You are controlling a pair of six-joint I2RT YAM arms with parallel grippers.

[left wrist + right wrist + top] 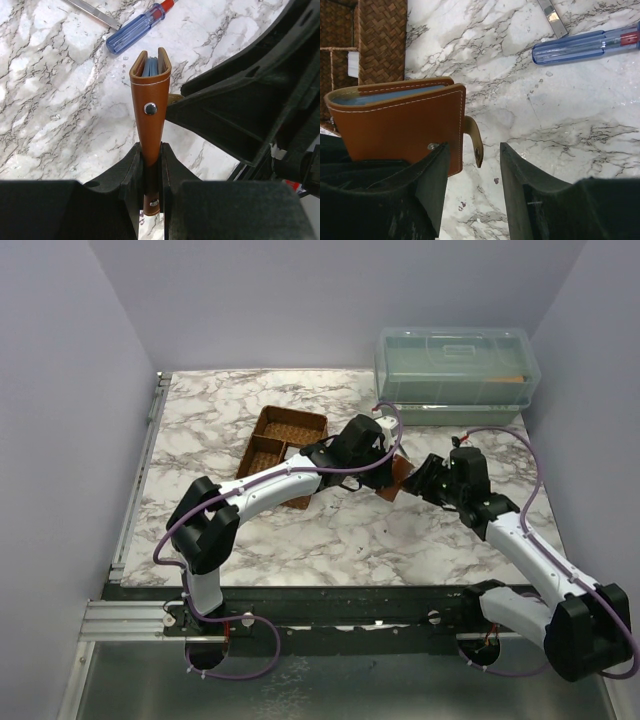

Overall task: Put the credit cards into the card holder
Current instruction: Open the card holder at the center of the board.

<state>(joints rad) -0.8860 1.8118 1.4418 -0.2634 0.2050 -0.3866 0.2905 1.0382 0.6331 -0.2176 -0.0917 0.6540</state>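
The table (pixel 300 540) is white marble veined with grey, boxed in by plain pale lavender walls (pixel 60 390). A clear lidded plastic box (pixel 455 370) sits at the far right corner. A brown woven basket (pixel 382 40) with dividers lies left of centre. A blue-handled screwdriver (pixel 585 46) and a flat metal strip (pixel 552 17) lie near each other on the bare stone.

The card holder (pixel 150 95) is right of the table's middle, between the two arms and in front of the plastic box. The left gripper (pixel 150 165) pinches it tight at its near end. From the left wrist it shows edge-on, with its long axis running straight away from the fingers. Its open mouth is at the far end and its snap faces the camera. The pale blue edges of the plastic sleeves (pixel 150 65) show inside that mouth.

From the right wrist the broad stitched face shows, with the open edge uppermost. The strap tab (pixel 472 140) curls off its side. The right gripper (pixel 473 155) has its jaws spread apart, with that tab lying in the gap between them
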